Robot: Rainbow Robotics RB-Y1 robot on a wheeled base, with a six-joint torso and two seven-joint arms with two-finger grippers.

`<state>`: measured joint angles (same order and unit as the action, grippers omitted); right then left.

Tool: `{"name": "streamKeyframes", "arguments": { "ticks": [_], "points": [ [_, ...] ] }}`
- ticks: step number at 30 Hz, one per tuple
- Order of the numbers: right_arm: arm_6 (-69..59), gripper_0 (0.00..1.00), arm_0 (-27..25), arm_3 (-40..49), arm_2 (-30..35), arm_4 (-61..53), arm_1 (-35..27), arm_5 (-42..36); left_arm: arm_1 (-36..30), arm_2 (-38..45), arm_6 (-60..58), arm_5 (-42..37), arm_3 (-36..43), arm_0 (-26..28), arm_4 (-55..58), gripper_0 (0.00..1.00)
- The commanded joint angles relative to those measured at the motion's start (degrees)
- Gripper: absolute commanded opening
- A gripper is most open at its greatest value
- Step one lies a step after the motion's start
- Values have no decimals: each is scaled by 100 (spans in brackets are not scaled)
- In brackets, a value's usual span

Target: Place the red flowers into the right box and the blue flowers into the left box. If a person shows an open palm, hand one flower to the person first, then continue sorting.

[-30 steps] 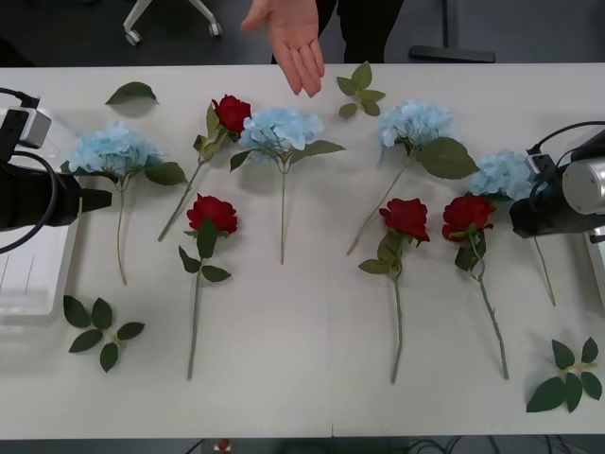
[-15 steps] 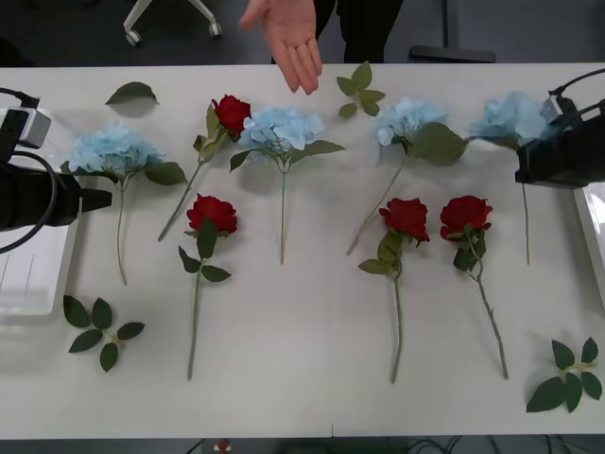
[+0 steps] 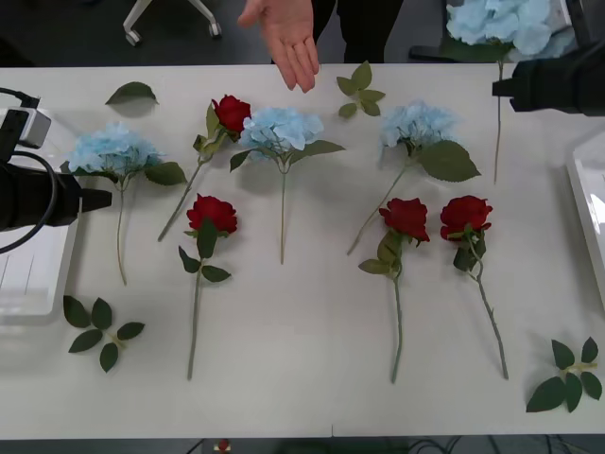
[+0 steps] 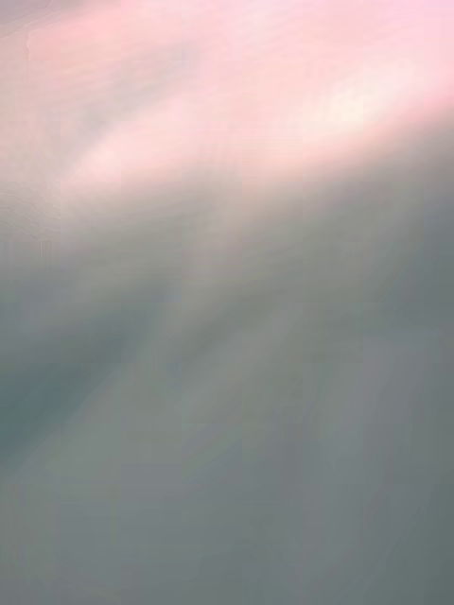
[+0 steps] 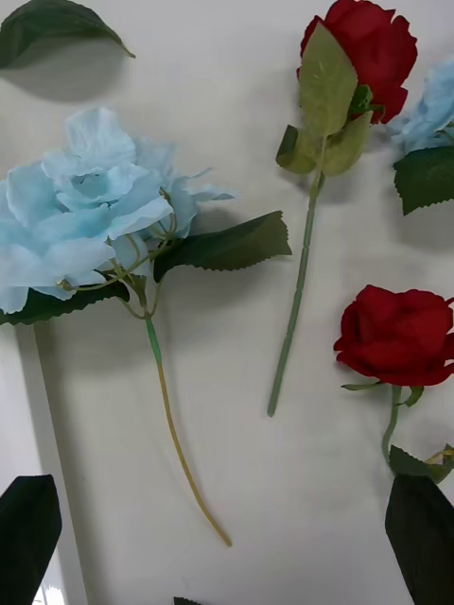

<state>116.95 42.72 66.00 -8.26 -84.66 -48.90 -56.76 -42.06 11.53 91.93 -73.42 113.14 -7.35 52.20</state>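
Right end effector (image 3: 499, 87), at the upper right of the front view, is raised above the counter (image 3: 302, 378) and appears clamped on the stem of one blue hydrangea (image 3: 501, 21), whose head sits above the arm and whose thin stem hangs below it. A person's open palm (image 3: 288, 33) is held out at the top centre, well apart from the held flower, so the judgement is that this flower goes to the palm first. Left end effector (image 5: 227, 529) is parked at the left edge by the left box (image 3: 28, 274), fingers apart, above another blue hydrangea (image 5: 85, 217).

Handling: each flower is light, with a soft, crushable head and a thin, flexible stem. Take hold on the bare stem below the leaves, never on the bloom. Four red roses (image 3: 213, 213) lie on the counter, and the right box (image 3: 586, 208) shows at the right edge.
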Motion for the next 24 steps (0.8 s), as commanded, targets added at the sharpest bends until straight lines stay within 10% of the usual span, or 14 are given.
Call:
{"name": "streamKeyframes", "arguments": {
  "ticks": [1,24],
  "points": [
    [601,0,465,422,61,-235,294,446,14,139,229,21,94,-21,-17,100],
    [3370,0,1749,475,61,-569,1823,1431,14,139,255,21,94,-13,1,100]
  ]
}}
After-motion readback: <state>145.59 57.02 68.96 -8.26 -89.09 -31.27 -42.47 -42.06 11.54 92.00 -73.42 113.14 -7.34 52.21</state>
